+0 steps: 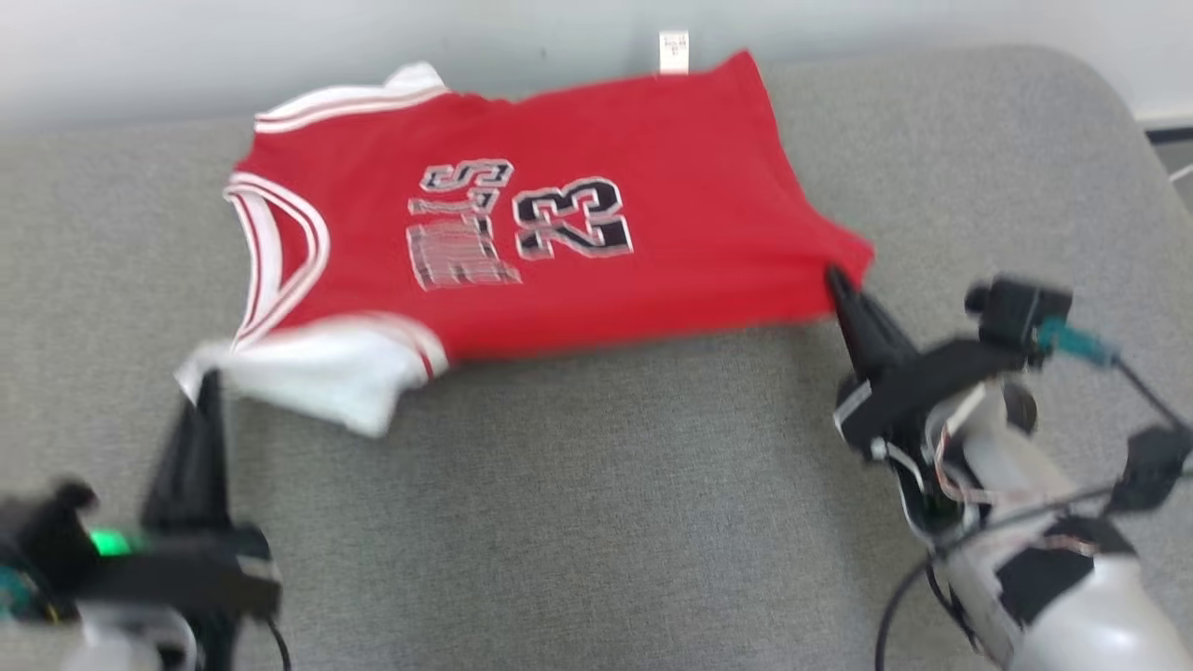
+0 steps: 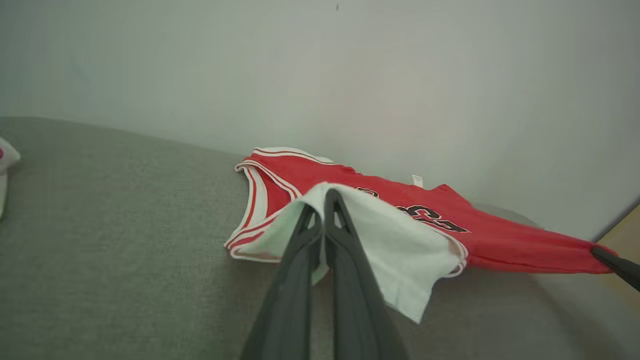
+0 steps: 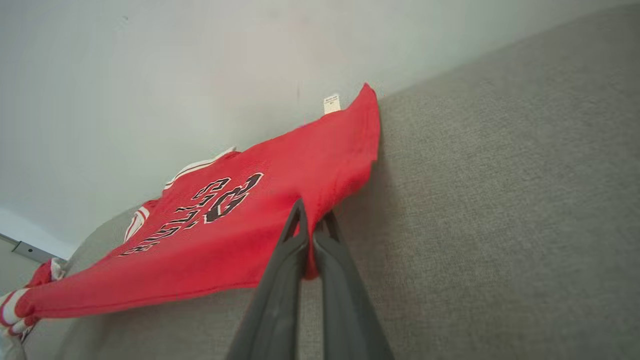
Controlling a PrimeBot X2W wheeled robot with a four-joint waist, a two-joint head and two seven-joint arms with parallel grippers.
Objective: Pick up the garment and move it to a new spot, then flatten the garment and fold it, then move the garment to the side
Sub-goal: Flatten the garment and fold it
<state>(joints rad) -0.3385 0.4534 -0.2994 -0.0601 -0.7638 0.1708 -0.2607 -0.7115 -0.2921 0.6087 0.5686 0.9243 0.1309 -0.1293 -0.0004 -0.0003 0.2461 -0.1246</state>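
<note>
Two pincers are gripping the garment (image 1: 671, 186) in the head view. The left pincer (image 1: 207, 380) is pinching its white side panel at the lower left, and the right pincer (image 1: 832, 277) is pinching its red hem corner. The jersey is spread with its near side held up off the grey cushion (image 1: 596, 522) beside the pale wall (image 1: 140, 56). In the left wrist view, the left pincer (image 2: 324, 200) is pressing together on white fabric. In the right wrist view, the right pincer (image 3: 312, 216) is clamping red cloth, holding that corner just above the cushion.
</note>
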